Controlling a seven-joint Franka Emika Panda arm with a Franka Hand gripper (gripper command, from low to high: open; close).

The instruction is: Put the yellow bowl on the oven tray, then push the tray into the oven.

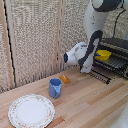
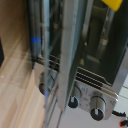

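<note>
Yellow dish (image 1: 103, 54) upright on baking sheet (image 1: 113, 63), inside oven (image 1: 118, 46)

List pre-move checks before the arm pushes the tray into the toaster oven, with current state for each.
1. Small round yellow dish on the dark wire-bar baking sheet: ok, it rests on the bars.
2. Grabber at the sheet's rim: ok, a blue-tipped finger sits right by the front bars in the wrist view.
3. Grip closed on the rim: cannot tell, the contact is blurred.
4. Sheet fully inside the dark grey and silver oven: cannot tell.
5. Blue cup, small orange block and patterned white plate out of the way: ok, all lie towards the exterior view's left.
</note>
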